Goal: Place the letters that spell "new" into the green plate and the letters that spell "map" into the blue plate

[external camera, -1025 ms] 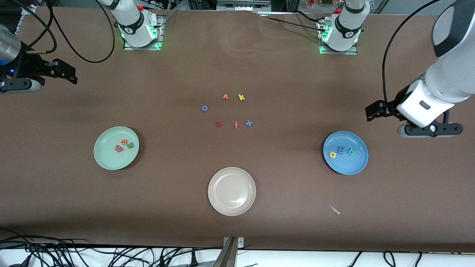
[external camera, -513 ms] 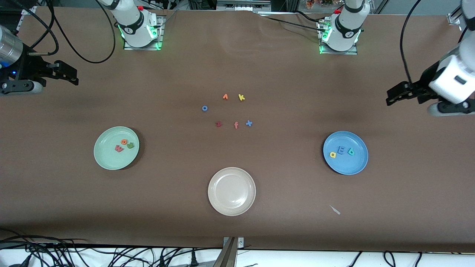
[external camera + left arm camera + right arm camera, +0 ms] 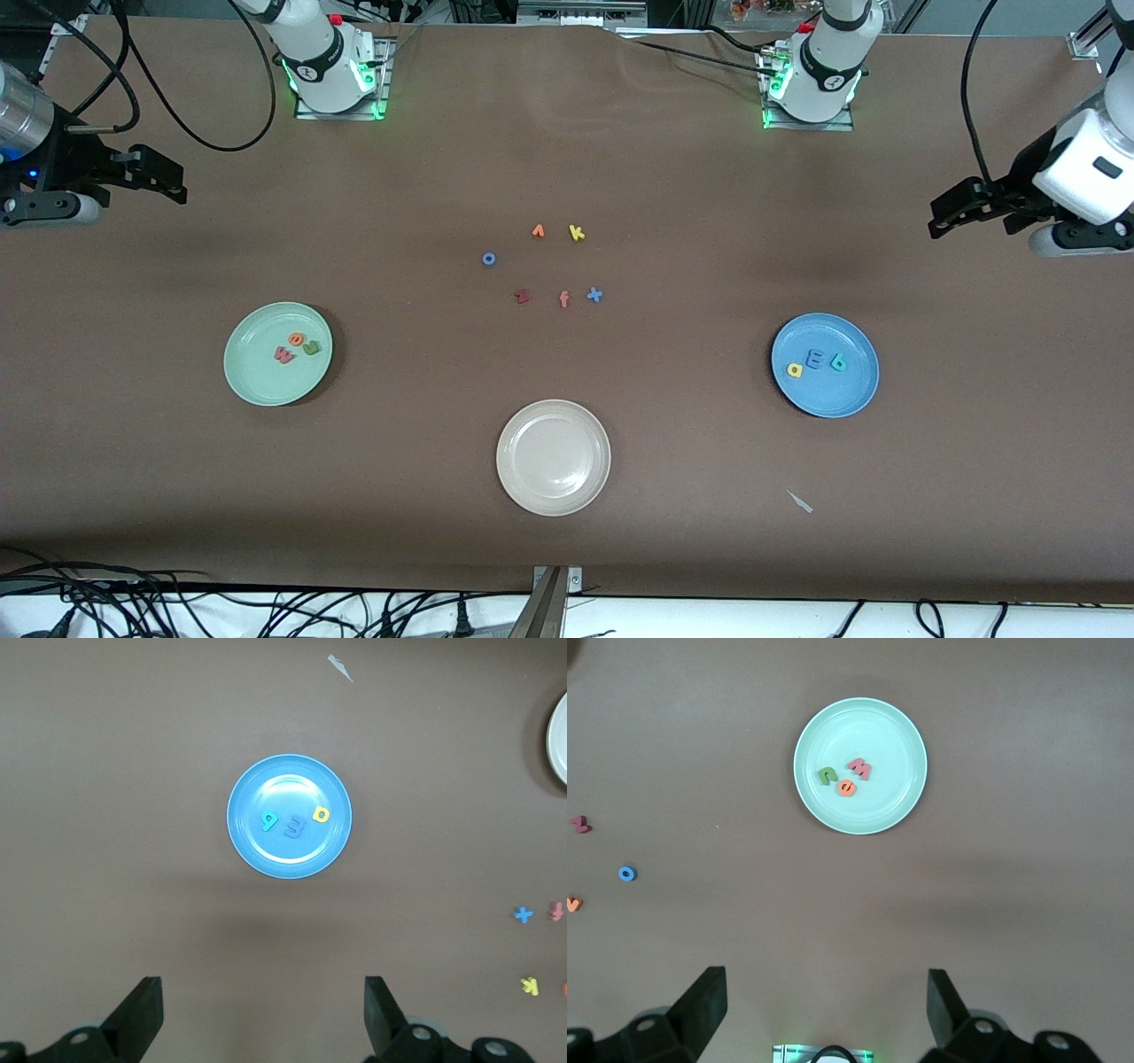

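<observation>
Resting in the green plate (image 3: 244, 377), toward the right arm's end of the bench (image 3: 673, 496): olive-green n (image 3: 311, 348), orange e (image 3: 297, 338) and pinkish-red w (image 3: 284, 355), clustered close together, e just touching or beside n. Confirmed in right wrist view: same three letters near the plate's middle.

Lying in the blue plate (image 3: 837, 399), toward the left arm's end of the bench: yellow a (image 3: 795, 370), blue m (image 3: 816, 360) and teal p (image 3: 838, 362), set in a row, near one another. Confirmed in left wrist view.

Left claw (image 3: 948, 213) raised over bare bench at the left arm's end, well apart from the blue plate; fingers spread wide, nothing held. Wide gap between the fingers seen in left wrist view, plate visible between them below.

Right claw (image 3: 164, 175) raised over bare bench at the right arm's end, well apart from the green plate; fingers spread wide, nothing held.

Loose on the bench mid-way between the arms: blue o (image 3: 488, 259), orange letter (image 3: 538, 231), yellow k (image 3: 577, 233), dark red z (image 3: 522, 297), pink f (image 3: 563, 299), blue x (image 3: 594, 295). Beige-white plate (image 3: 554, 505) nearer the front camera than these. Small pale scrap (image 3: 800, 501) on the bench, nearer the camera than the blue plate.
</observation>
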`<state>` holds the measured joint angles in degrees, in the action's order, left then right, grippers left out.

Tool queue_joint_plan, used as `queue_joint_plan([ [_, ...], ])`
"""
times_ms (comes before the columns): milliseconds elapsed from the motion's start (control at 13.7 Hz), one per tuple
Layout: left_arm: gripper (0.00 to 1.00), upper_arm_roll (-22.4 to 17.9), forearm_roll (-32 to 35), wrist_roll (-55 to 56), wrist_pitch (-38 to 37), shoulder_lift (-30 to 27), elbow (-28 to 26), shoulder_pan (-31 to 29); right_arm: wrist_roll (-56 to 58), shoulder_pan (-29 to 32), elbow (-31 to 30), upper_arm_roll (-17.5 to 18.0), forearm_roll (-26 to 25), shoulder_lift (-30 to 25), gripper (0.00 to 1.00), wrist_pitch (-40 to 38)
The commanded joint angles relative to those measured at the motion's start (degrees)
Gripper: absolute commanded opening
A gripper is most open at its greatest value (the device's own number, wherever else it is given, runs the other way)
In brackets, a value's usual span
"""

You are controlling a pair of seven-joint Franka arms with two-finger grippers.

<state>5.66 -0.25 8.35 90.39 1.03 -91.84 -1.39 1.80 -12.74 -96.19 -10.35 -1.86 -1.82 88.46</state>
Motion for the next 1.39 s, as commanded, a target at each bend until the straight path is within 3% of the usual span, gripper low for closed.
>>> queue_joint_plan([
  [0,1.0,1.46,1.31,-1.23,0.76,-1.91,-1.77,-1.07,-0.75,0.08,1.45,-0.02,0.1,0.59,1.0,-0.92],
  [879,1.0,-1.52,0.69,-3.69,-1.79,-2.17,-1.59,2.27,-0.75,0.17,1.36,-0.02,0.1,0.59,1.0,-0.92],
  [1318,1.0,-1.18,0.69,-3.52,-1.97,-1.21,-0.36,3.59,-0.75,0.17,1.27,-0.02,0.1,0.59,1.0,-0.92],
])
